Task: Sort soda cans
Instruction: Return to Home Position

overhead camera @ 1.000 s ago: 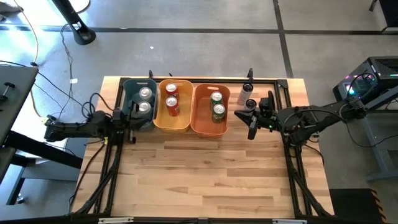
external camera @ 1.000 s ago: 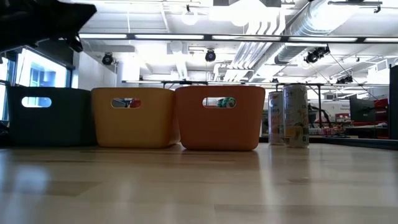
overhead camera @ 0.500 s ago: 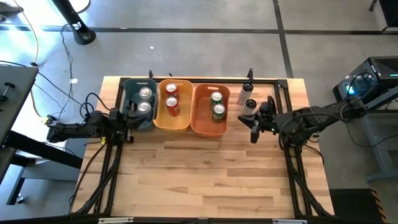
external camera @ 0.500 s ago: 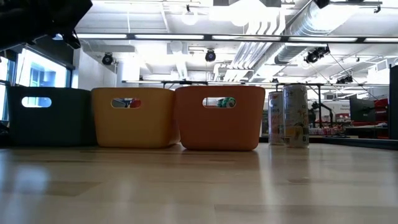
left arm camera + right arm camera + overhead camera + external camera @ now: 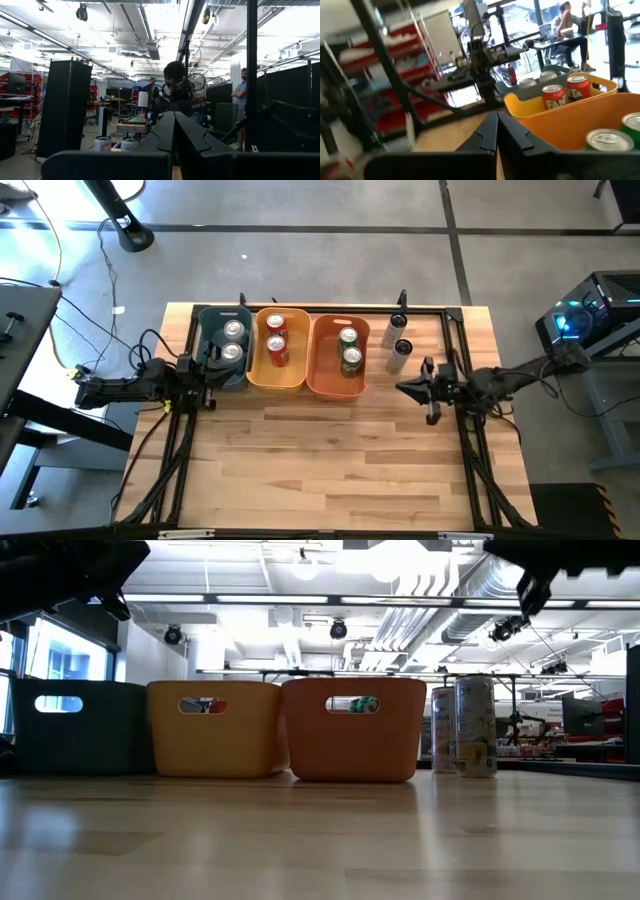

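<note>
Fingers, right gripper (image 5: 496, 117): pressed together to 1 point, pinching nothing; it hangs above the tabletop (image 5: 330, 470) near the right edge, on the near side of the 2 loose cans and apart from them.
Fingers, left gripper (image 5: 174, 117): pressed together as well, holding nothing; it sits at the left edge, just beside the dark teal bin.
Dark teal bin (image 5: 203, 340): closest to the far-left corner; 2 silver soda cans (image 5: 234, 330) stand inside, 1 behind the other.
Yellow bin (image 5: 278, 386): middle of the row along the far edge; 2 red soda cans (image 5: 277, 350) stand upright inside.
Orange bin (image 5: 337, 391): just beside the yellow one; 2 green soda cans (image 5: 352, 359) stand inside.
Loose cans (image 5: 476, 727): 2, upright on the wood between the orange bin and the far-right corner, just beside each other; dark tops from above, pale sides in the low view.
Shapes: the bins are smooth plastic with rounded corners and an oval handle slot in the end wall; the cans are metal cylinders.
Tabletop: pale wood strips laid lengthwise, edged by a black frame (image 5: 473, 470).
Open room: bare wood runs from the bins' near walls to the near edge, between both side rails; only a narrow gap separates the orange bin from the loose cans.
</note>
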